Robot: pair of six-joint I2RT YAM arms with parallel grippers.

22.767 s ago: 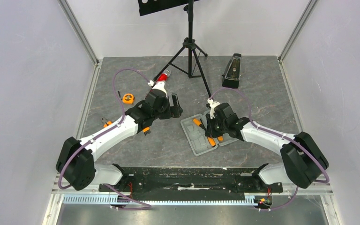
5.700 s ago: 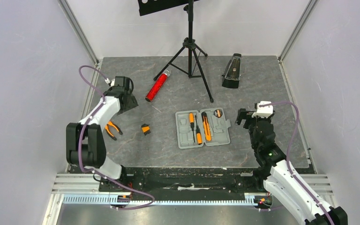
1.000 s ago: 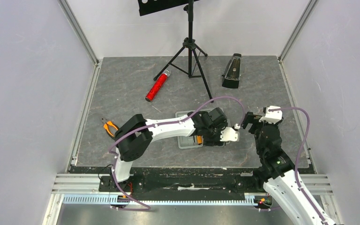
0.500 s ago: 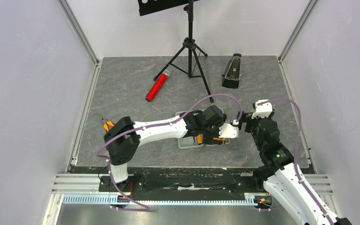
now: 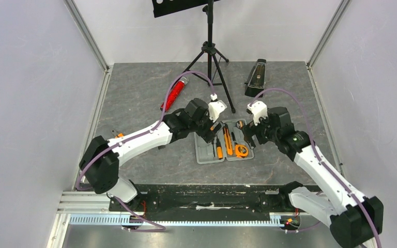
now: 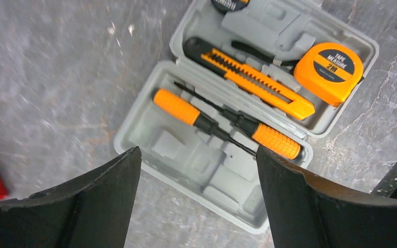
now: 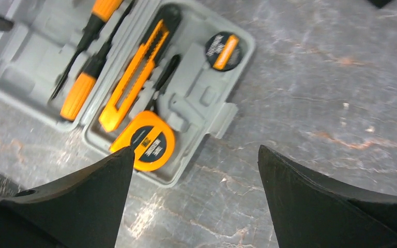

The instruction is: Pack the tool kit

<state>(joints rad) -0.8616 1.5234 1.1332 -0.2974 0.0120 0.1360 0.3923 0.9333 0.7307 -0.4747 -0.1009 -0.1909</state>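
- Grey marbled tabletop (image 5: 134,103) carries the open tool kit case (image 5: 205,155) near its middle, both halves lying flat.
- 2 screwdrivers (image 6: 186,109) lie in 1 half; knife (image 6: 253,77) and tape measure (image 6: 329,66) in the other.
- Left gripper (image 6: 197,155) and right gripper (image 7: 196,151) hover above the case, jaws spread wide, holding nothing.

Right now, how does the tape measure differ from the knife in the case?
The tape measure is round and squat; the knife is long and slim. The tape measure carries a black label; the knife has a ribbed orange body with a black end. Both are orange and black, lying in the same half of the case.
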